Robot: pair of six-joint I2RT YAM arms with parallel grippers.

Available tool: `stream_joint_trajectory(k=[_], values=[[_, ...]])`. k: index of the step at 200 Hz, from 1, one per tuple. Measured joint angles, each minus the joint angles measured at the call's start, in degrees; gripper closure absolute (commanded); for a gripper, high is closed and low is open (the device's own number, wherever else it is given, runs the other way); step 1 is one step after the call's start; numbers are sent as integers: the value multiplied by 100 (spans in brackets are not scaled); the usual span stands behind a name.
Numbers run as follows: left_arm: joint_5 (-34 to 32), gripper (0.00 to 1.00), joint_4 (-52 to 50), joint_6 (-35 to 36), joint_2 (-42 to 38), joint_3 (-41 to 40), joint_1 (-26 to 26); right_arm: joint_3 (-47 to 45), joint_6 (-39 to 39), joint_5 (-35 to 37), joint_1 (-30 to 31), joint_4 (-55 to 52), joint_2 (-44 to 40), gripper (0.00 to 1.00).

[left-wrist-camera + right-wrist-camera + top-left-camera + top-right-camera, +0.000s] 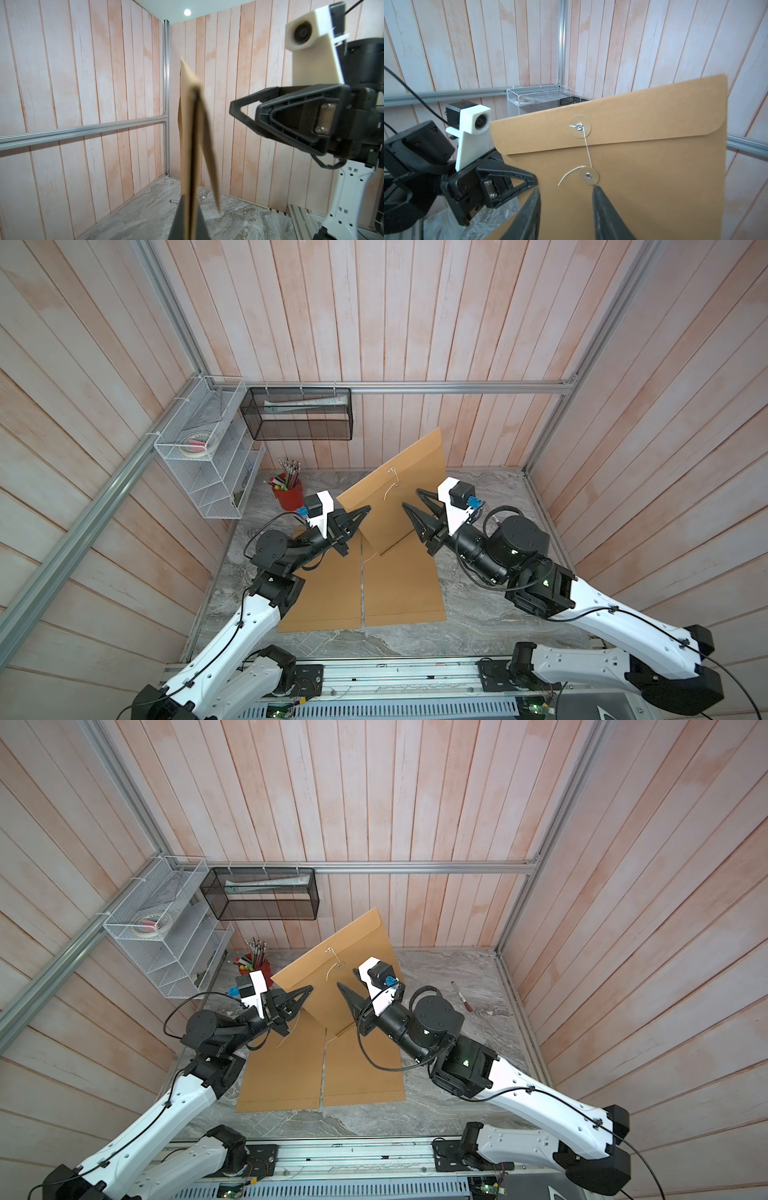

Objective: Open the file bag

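With my left gripper (367,510) pinching the bag (399,489) upright above the table's (478,614) middle and my right gripper (410,497) spread by the string (588,149), a hard tug could pull the bag free.

Robot lab cell staged as an office desk: plank-pattern wall panels (415,323) on aluminium framing (457,387), marble-look tabletop (478,626), white wire organiser (199,456), black mesh tray (303,429), red pen cup (291,497), probably holding pencils.

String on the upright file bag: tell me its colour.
White string; it shows best in the right wrist view, against the brown file bag.
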Motion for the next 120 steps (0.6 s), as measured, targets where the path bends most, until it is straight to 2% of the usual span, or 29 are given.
stream_joint_trajectory(k=[46, 71, 120], values=[[-146, 100, 741, -105, 66, -118, -33, -214, 1121, -505, -579, 570, 129, 68], [-190, 100, 885, -101, 96, -142, -76, -282, 1587, -876, -844, 778, 238, 68], [-264, 100, 1003, -96, 170, -144, -92, -282, 2153, -1543, -973, 1040, 595, 65]])
